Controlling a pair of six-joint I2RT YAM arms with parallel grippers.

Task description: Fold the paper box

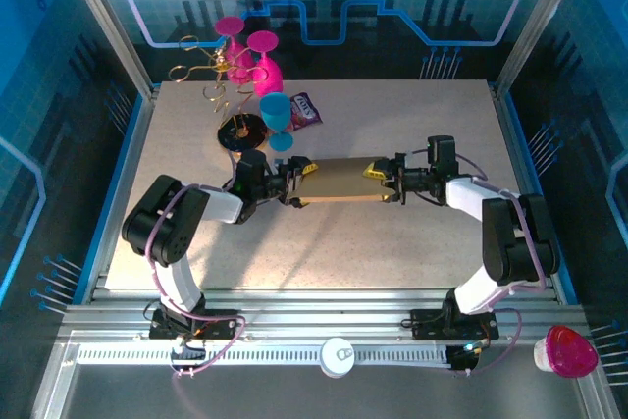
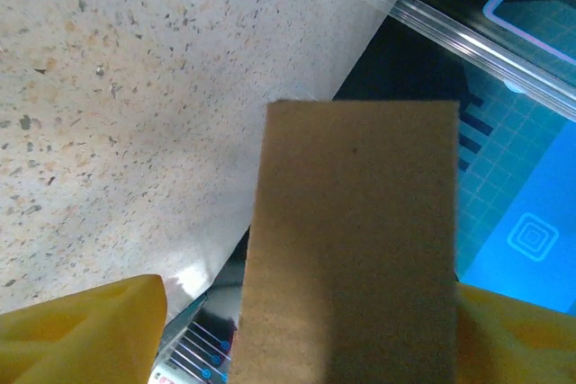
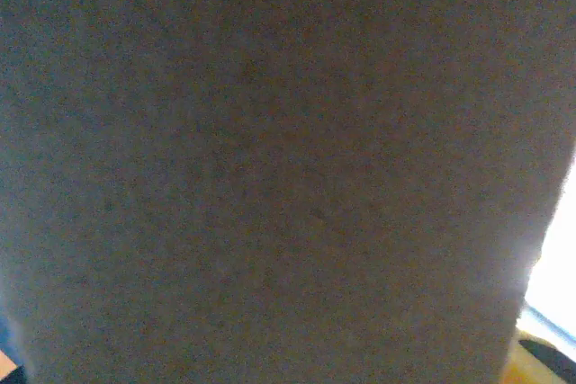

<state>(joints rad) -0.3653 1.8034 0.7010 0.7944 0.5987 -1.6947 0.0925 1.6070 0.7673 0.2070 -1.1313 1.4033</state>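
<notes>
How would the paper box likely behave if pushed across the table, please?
Probably light and fairly stiff: the paper box looks thin and flat, with no visible sag. Being flat-sided, it would likely slide rather than roll.

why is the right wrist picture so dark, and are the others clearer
right wrist: the paper box sits close against the lens, so it reads dark, grainy, unfocused, with blown-out glare at the right edge; left wrist: the box is sharp, shaded at its lower right, yellow fingers blurred; top external: evenly lit and sharp, soft arm shadows on the table.
</notes>
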